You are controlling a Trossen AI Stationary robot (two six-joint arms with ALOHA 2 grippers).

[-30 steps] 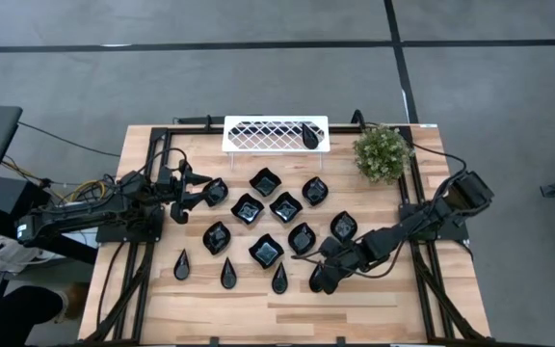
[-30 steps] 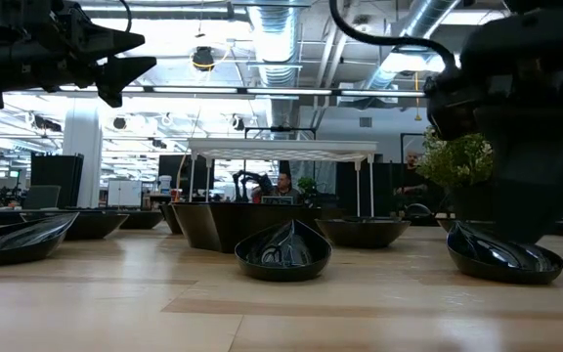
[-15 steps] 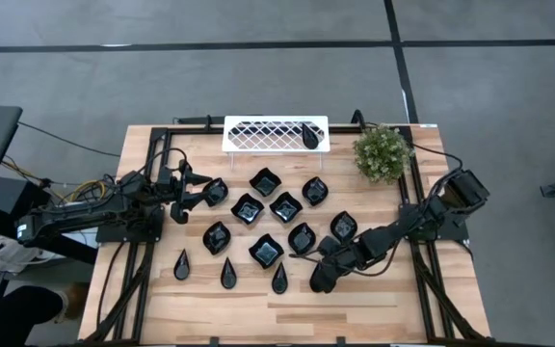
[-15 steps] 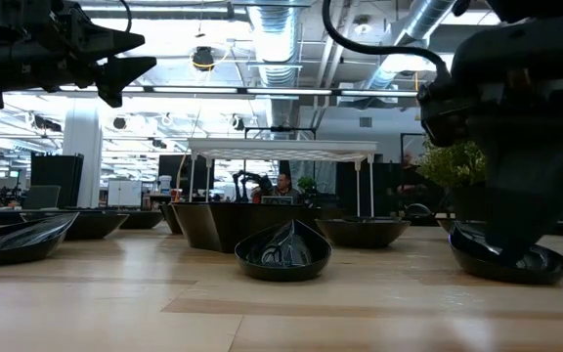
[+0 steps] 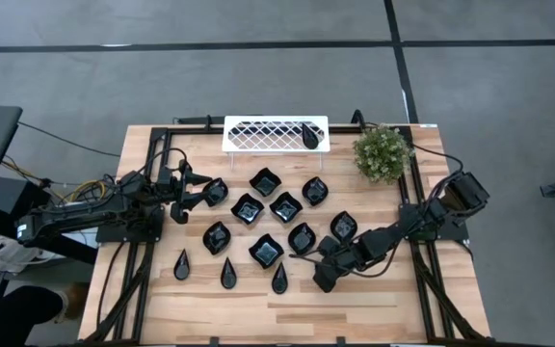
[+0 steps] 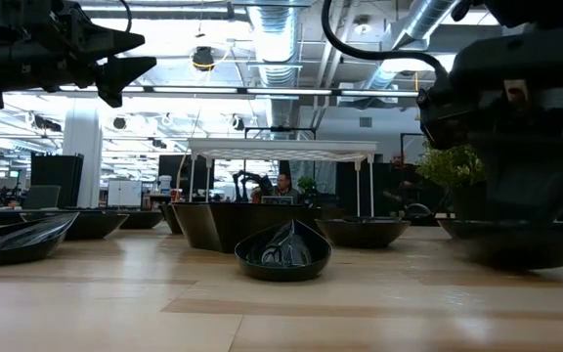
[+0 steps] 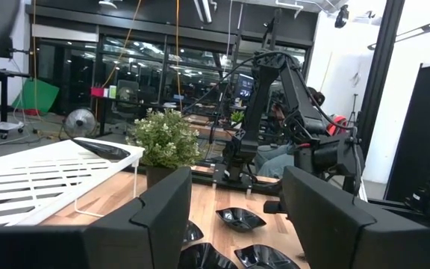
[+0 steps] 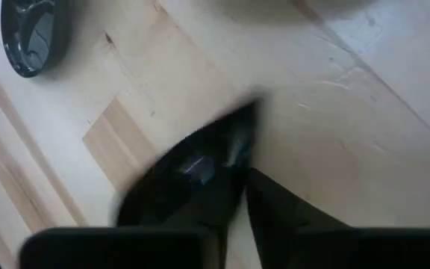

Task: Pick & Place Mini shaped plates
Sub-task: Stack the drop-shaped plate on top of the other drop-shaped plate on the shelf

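Several glossy black mini shaped plates rest on their bases in the middle of the wooden table, and three slim teardrops lie nearer the front edge. My right gripper slants down at the front right, shut on another teardrop plate, also seen in the low view. One more plate lies on the white lattice tray. My left gripper hovers open and level at the left, above the table, with nothing between its fingers. My right gripper has the teardrop plate by its side rim, pinched between the two fingers. The fingers slant down from the table's right side. The plate's pointed end faces away from the gripper. Blur hides which finger is inside the dish.
A small potted plant stands at the far right corner. Black frame rails run along the table's left and right sides. Bare wood lies along the front edge. A room with desks shows beyond the table.
My right gripper has sunk onto the teardrop plate at the front right and taken hold of it. In the low view the plate's underside now stands a little higher than before. My left gripper has kept still.
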